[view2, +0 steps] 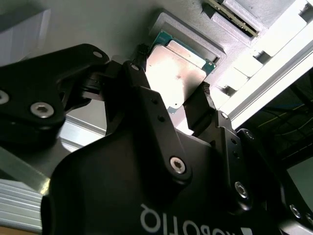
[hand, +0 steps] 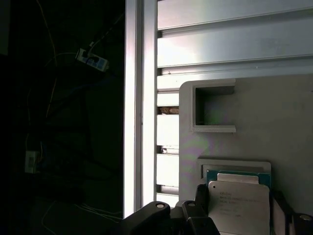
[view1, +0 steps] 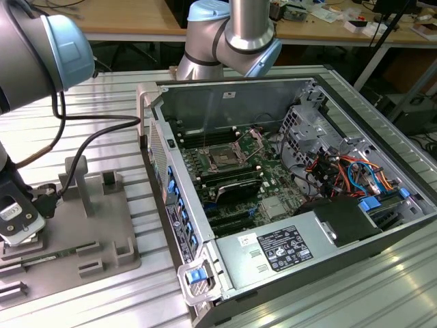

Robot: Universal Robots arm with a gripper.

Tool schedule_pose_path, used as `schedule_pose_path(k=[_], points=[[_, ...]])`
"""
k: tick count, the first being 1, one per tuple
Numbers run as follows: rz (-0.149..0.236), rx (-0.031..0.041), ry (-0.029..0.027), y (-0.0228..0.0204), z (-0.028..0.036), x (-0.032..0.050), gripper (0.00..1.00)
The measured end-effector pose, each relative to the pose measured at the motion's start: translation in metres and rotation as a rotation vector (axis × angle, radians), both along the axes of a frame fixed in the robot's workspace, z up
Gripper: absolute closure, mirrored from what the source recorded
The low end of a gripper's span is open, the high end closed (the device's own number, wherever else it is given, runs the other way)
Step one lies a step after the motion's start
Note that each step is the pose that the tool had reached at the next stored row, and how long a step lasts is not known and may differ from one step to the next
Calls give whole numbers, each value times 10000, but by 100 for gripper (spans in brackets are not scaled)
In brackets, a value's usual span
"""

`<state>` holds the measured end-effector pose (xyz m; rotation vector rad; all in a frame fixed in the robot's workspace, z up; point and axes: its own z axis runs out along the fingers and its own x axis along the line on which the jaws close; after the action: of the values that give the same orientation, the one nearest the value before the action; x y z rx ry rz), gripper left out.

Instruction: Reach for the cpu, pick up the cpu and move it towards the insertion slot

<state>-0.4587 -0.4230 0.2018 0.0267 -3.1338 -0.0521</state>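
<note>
The cpu point(hand: 238, 208) is a flat silvery square with a green rim at its far edge. It sits at a raised recess of the grey tray point(hand: 274, 112). Whether it is lifted clear, I cannot tell. My gripper point(hand: 238, 205) straddles it, with black fingers point(view2: 139, 73) against two opposite sides, so it is shut on the cpu point(view2: 173, 73). In the exterior view my gripper point(view1: 20, 236) is low over the tray point(view1: 102, 236) at the exterior view's left. The insertion slot point(view1: 224, 158), with a dark centre in a silver frame, lies on the motherboard inside the open computer case, well to the right.
The case wall point(view1: 160, 171) stands between the tray and the motherboard. An upright grey post point(view1: 76, 179) rises from the tray. A power supply point(view1: 287, 249) and bundled cables point(view1: 341, 171) fill the case's near and right sides. A black cable point(view1: 102, 123) hangs from my arm.
</note>
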Motion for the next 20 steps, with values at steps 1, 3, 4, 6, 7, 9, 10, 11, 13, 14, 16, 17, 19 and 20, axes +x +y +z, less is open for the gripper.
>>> schedule_pose_path(k=[1, 3, 4, 6, 7, 9, 10, 11, 13, 14, 16, 17, 19, 20], points=[[0, 0, 1, 0, 1, 0, 45], [1, 0, 0, 0, 1, 0, 45], [0, 0, 1, 0, 2, 0, 45], [0, -2, 5, 0, 12, 0, 45], [0, -2, 2, 0, 15, 0, 45], [0, 0, 0, 0, 23, 0, 45], [0, 1, -1, 0, 25, 0, 45], [0, 1, -1, 0, 27, 0, 45], [0, 0, 1, 0, 36, 0, 45], [0, 0, 0, 0, 39, 0, 45], [0, 1, 0, 0, 43, 0, 45], [0, 0, 1, 0, 47, 0, 45], [0, 0, 1, 0, 48, 0, 45], [0, 0, 0, 0, 49, 0, 45]])
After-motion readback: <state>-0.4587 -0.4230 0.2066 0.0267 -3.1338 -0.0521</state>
